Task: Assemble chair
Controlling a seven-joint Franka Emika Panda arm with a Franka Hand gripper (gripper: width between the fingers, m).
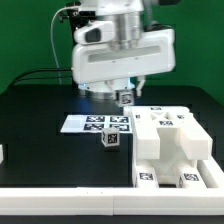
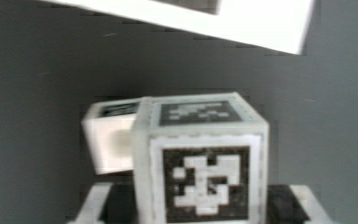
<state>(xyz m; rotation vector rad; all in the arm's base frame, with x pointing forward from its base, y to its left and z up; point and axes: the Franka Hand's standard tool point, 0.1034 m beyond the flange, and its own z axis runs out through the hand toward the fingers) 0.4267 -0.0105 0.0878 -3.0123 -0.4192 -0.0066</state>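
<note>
My gripper (image 1: 125,97) hangs over the black table, just in front of the marker board (image 1: 95,123). It is shut on a small white tagged chair peg (image 1: 125,98), held off the table. In the wrist view the peg (image 2: 202,160) fills the middle, tag faces showing, with a finger (image 2: 105,200) pressed on each side. A second small tagged white piece (image 1: 111,141) stands on the table in front of the marker board; it shows just behind the held peg in the wrist view (image 2: 108,128). The blocky white chair parts (image 1: 170,148) stand together at the exterior view's right.
The marker board also shows in the wrist view (image 2: 194,20). A white object (image 1: 2,155) sits at the exterior view's left edge. A white table border (image 1: 70,195) runs along the front. Green wall behind.
</note>
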